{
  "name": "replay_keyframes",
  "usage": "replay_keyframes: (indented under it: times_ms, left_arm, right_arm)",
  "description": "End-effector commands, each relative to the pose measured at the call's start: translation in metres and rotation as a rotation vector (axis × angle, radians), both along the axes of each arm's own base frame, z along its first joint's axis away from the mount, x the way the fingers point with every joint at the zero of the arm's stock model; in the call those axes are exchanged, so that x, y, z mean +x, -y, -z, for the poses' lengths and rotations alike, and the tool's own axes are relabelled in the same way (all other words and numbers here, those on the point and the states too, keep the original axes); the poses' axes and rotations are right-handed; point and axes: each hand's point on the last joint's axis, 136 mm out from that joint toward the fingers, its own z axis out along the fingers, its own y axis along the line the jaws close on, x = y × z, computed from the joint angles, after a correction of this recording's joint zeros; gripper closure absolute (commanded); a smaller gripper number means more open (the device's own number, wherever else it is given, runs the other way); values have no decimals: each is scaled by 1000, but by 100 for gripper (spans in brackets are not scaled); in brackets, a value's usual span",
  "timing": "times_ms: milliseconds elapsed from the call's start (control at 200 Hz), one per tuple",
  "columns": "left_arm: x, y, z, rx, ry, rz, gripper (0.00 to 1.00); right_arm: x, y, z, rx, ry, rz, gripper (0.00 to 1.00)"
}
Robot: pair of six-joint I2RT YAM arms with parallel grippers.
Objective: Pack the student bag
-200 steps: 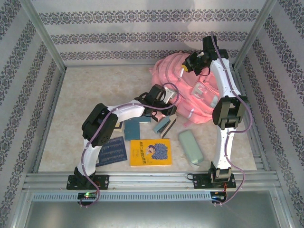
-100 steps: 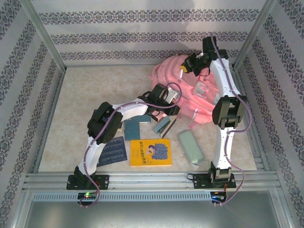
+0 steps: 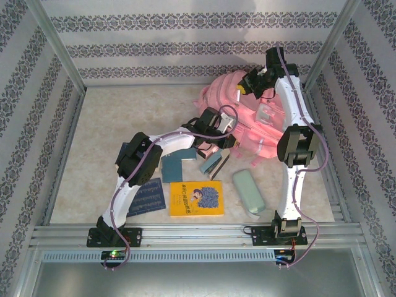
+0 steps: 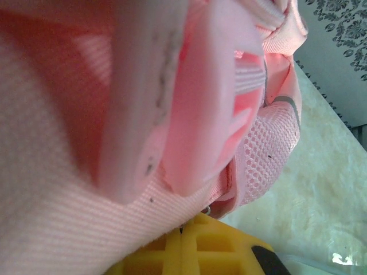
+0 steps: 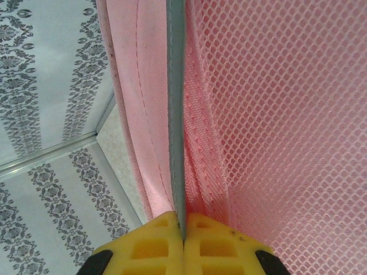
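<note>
The student bag [image 3: 260, 120], a big pink backpack, lies at the back right of the table. My right gripper [image 3: 245, 85] is raised over its top and is shut on its grey-trimmed edge [image 5: 175, 114], with pink mesh to the right of its yellow fingers [image 5: 218, 246]; the right gripper [image 5: 182, 220] pinches that trim at its tips. My left gripper [image 3: 226, 125] presses against the bag's near left side. In the left wrist view the left gripper [image 4: 183, 232] is shut, its tips on a pink webbing strap [image 4: 86, 229] of the bag.
In front of the bag lie a yellow book [image 3: 196, 198], a dark blue notebook [image 3: 147, 197], a teal book [image 3: 172, 167], a teal and black item [image 3: 212, 163] and a grey-green pencil case [image 3: 248, 191]. Patterned walls and metal rails enclose the table.
My left arm has reached further right into the bag's side and its gripper has shut there. The right gripper has kept its hold, and the bag has shifted slightly.
</note>
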Motion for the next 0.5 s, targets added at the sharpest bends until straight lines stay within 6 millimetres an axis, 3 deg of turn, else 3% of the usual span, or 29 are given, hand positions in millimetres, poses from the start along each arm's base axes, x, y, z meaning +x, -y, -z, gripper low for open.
replay_keyframes:
  times_ms: [0, 175, 325, 495]
  left_arm:
    - [1, 16, -31, -87, 38, 19, 100]
    - [6, 11, -31, -92, 33, -14, 100]
    - [8, 10, -26, -88, 18, -28, 100]
    - [9, 7, -27, -88, 12, -40, 100]
  right_arm:
    - [-8, 11, -30, -60, 80, -5, 98]
    - [-26, 31, -2, -192, 15, 5, 57]
    - [-44, 61, 4, -412, -14, 25, 52]
    - [-76, 93, 4, -650, -69, 45, 54]
